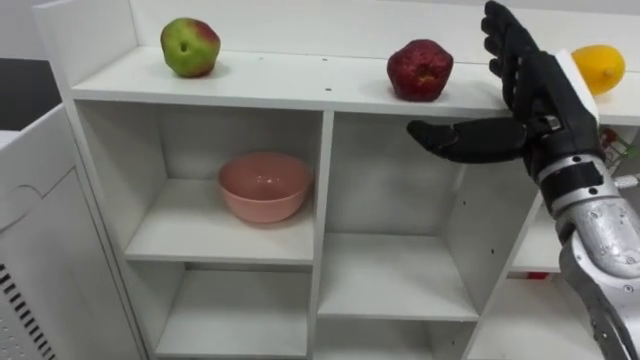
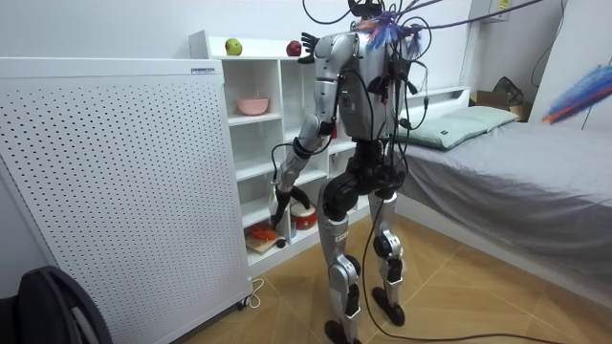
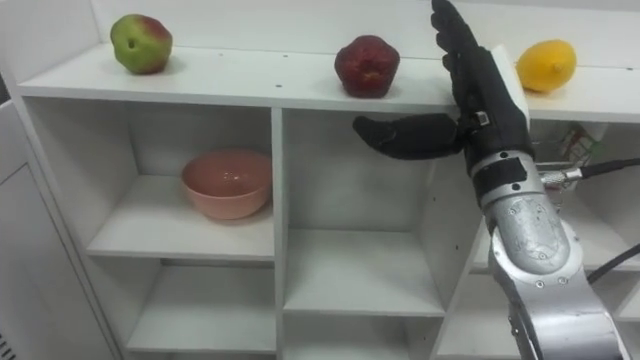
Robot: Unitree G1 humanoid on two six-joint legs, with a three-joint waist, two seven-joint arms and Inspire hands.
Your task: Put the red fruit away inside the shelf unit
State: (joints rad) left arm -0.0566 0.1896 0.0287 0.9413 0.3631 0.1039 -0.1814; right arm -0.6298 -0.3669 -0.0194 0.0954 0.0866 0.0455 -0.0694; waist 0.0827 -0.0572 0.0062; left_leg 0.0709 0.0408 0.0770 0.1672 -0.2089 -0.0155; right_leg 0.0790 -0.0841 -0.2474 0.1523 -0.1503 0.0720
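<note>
Right hand (image 1: pixel 535 105): raised in front of the closet's (image 1: pixel 290 82) top shelf, released, fingers straight and pointing up, thumb stretched out sideways toward the robot's left. Holds nothing. It stands at the front edge of the shelf, between the red apple (image 1: pixel 420 69) and the yellow fruit (image 1: pixel 598 68), and covers part of the yellow fruit's left side. Cannot tell whether it touches the shelf.

Fruit: all three on the top shelf, apart from one another. Red apple just left of the hand, over the middle compartment. Yellow fruit on the right, behind the hand. Green apple (image 1: pixel 190 47) well off at the left end.

Below: pink bowl (image 1: pixel 265 186) upright in the upper left compartment.

Left hand (image 2: pixel 278 212): hangs low beside the closet's lower shelves; open.

Stance, room view: robot upright, facing the closet, with a white perforated panel (image 2: pixel 115 182) on the room view's left and a bed (image 2: pixel 516 162) on its right.
</note>
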